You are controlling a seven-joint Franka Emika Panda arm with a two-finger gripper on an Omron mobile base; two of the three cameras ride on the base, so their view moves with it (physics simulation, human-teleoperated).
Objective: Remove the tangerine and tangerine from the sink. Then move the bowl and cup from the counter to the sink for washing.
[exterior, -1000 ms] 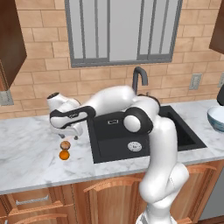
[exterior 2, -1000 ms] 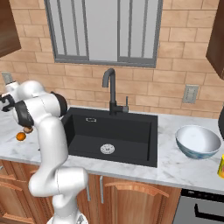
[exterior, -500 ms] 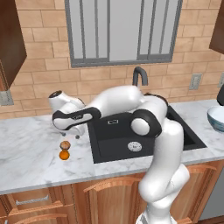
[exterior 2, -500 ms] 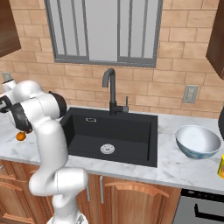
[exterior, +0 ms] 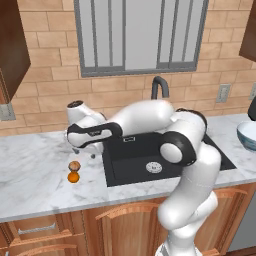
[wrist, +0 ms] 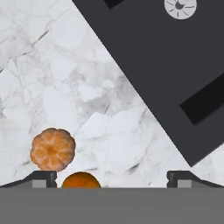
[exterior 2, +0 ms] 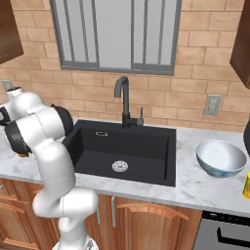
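- While the arm reaches out over the white marble counter to the left of the sink, the hand hangs above the worktop with its jaws spread wide and nothing between them.
- Both tangerines lie on the counter just left of the basin: in the left base view the duller tan-orange tangerine sits at 12 o'clock of the bright orange tangerine, the two touching or nearly so.
- From the hand view, the tan-orange fruit shows its segmented top, and the bright one peeks up at about 5 o'clock of it, close by the left fingertip; the right fingertip stands well apart across the frame.
- Grey veins run through the marble, and the sink's black corner cuts across the hand view toward 1 o'clock, with the round silver drain near the top edge.
- Seen from the right base view, the basin holds no fruit; its drain sits at the middle of the floor and the dark curved faucet rises at 12 o'clock behind it.
- Right of the sink, at about 3 o'clock, the bowl rests on the counter, white and glossy with a bluish tint.
- At the right edge, near 4 o'clock of the bowl, a sliver of the yellow cup shows.
- Behind the counter stands a tan brick wall with a grey-framed window over the faucet and a wall outlet; wooden cabinets run below the worktop.
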